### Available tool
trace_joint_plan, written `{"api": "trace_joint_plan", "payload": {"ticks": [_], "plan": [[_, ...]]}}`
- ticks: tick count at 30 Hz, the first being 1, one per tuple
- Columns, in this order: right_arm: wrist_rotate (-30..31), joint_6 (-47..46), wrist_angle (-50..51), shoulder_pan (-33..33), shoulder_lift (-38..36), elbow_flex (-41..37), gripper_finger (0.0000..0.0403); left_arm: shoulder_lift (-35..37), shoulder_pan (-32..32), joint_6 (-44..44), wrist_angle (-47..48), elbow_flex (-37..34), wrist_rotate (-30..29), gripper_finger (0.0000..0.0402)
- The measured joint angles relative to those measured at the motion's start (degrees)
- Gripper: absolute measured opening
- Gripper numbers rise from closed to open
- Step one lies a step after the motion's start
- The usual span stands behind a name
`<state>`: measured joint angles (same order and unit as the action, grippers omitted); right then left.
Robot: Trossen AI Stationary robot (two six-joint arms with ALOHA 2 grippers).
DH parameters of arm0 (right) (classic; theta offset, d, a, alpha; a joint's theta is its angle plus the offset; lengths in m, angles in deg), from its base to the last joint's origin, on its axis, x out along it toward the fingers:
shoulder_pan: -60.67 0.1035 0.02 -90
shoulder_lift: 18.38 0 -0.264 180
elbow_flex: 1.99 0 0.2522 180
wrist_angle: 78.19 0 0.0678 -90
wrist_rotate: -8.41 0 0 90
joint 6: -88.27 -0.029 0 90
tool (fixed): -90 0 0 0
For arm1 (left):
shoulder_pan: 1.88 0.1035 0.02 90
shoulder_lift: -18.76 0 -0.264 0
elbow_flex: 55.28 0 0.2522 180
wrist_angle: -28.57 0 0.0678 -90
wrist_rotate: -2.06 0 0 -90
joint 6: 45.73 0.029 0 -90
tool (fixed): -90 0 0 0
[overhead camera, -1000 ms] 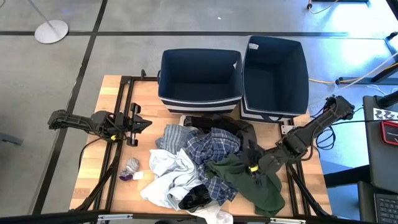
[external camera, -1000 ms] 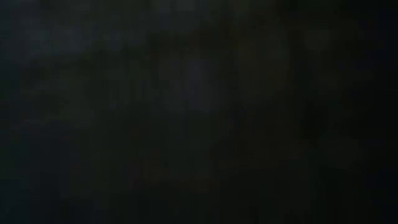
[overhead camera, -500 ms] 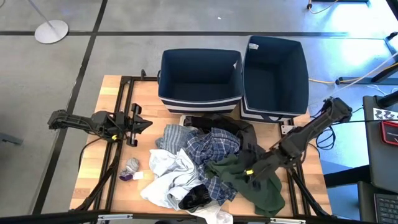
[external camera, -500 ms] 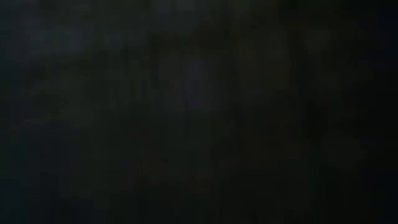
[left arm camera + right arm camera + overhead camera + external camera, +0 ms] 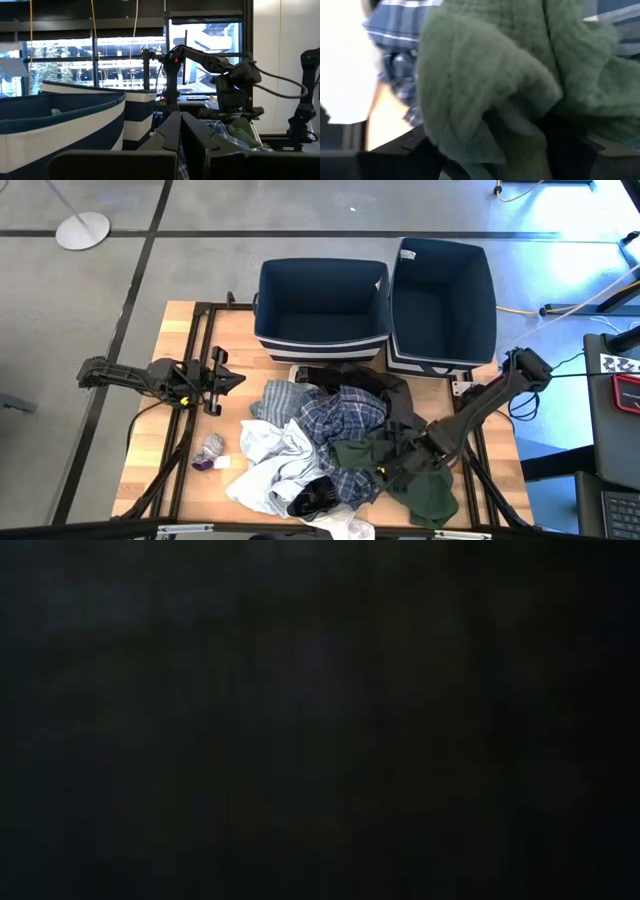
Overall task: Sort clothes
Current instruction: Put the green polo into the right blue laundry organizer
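Observation:
The clothes lie heaped on the near half of the wooden table (image 5: 150,480): a blue-white plaid shirt (image 5: 345,415), white pieces (image 5: 270,460), a black item (image 5: 315,498) and an olive green top (image 5: 430,490) at the right. My right gripper (image 5: 388,470) is down in the olive top (image 5: 485,75), open, with a bunched fold between its fingers. My left gripper (image 5: 225,377) waits shut at the table's left, above the wood; its fingers (image 5: 180,132) lie together. The low view is dark. My right gripper comes at the olive top from above, slanting down toward the table's near left. Its open fingers (image 5: 395,155) stand on either side of a bunched fold (image 5: 490,115) at the top's left part. The top lies on the heap, not lifted.
Two navy bins with white-striped bases (image 5: 322,310) (image 5: 443,300) stand side by side at the table's far edge. A dark garment (image 5: 360,377) lies just in front of them. A small grey piece (image 5: 212,448) lies apart at the near left.
My right gripper has gone down, tipping more steeply, into the olive top's left part. The left arm has kept still.

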<state>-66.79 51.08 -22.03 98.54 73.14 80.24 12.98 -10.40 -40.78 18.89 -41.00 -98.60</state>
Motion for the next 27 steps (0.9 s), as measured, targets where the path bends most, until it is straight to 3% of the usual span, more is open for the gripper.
{"api": "trace_joint_plan", "payload": {"ticks": [7,17,23,27], "plan": [[7.15,1.80,0.12,0.00,2.58,0.00,0.0217,0.00,-0.02,0.45,0.01,0.00,0.00,0.0004],[7.45,5.90,0.36,-0.11,3.98,-0.02,0.0023,0.00,-0.01,0.56,0.02,-0.01,-0.02,0.0004],[7.44,7.14,5.53,0.00,2.58,4.48,0.0037,0.02,-0.02,0.70,0.02,0.00,-0.02,0.0004],[10.24,9.32,10.95,0.04,2.39,11.39,0.0021,0.02,0.00,0.96,0.03,0.00,-0.04,0.0004]]}}
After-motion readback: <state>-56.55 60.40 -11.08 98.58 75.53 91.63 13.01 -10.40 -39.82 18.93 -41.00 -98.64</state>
